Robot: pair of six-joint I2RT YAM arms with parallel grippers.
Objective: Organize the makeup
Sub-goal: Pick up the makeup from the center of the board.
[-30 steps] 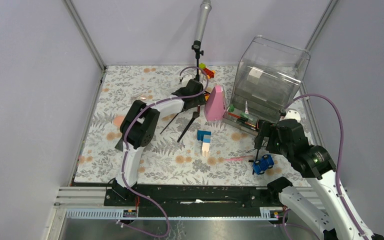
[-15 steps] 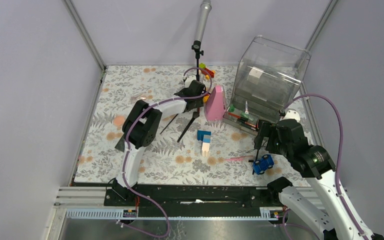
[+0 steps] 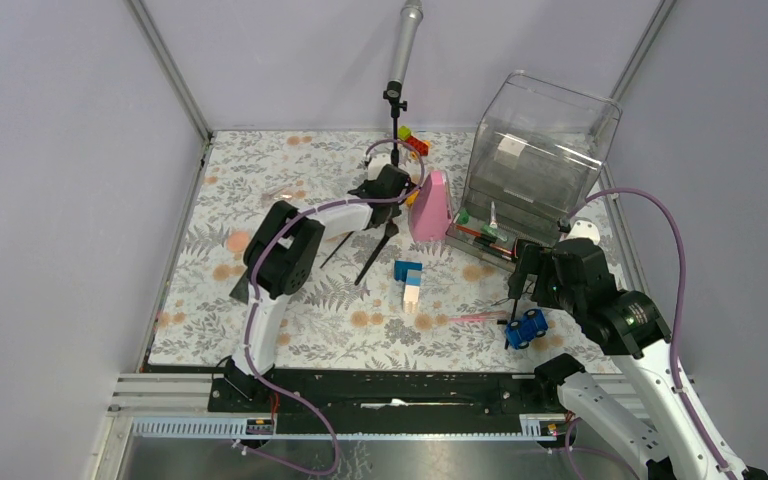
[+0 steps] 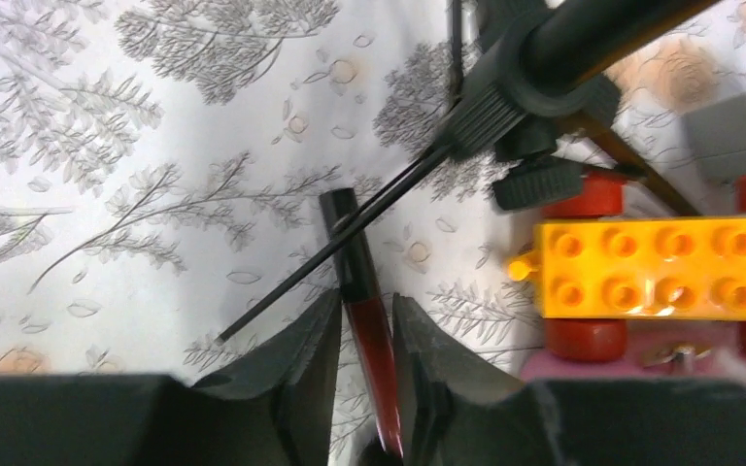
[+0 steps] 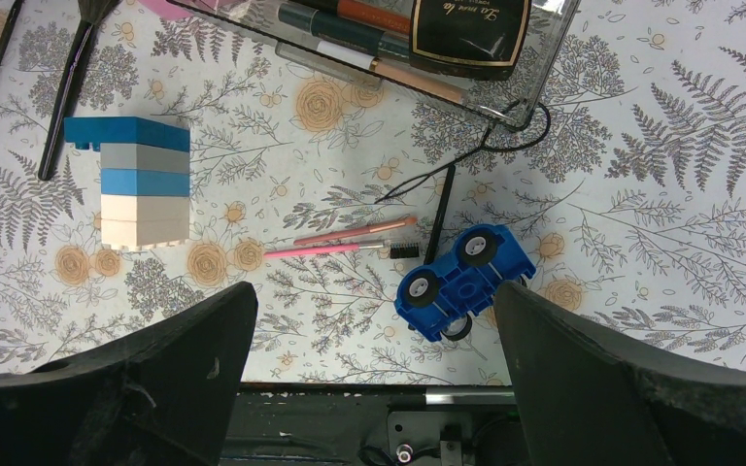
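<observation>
Only illegible gold script on compact (image 5: 471, 34), left tool (image 4: 364, 311) clasping pencil (image 4: 359, 282)

Cannot follow the dark red pencil (image 4: 353, 252) to its near end, lost between the fingers of the left gripper (image 4: 364, 306) at the bottom edge; cannot tell whether pressed or merely flanked. Blurred and cropped above: the black stand (image 4: 544, 68). Cut at the right: the yellow block (image 4: 641, 267). From the right wrist, cropped above: black compact (image 5: 466, 34), brush (image 5: 73, 58). From overhead, too small to tell apart: contents of the clear tray (image 3: 470, 247).
</observation>
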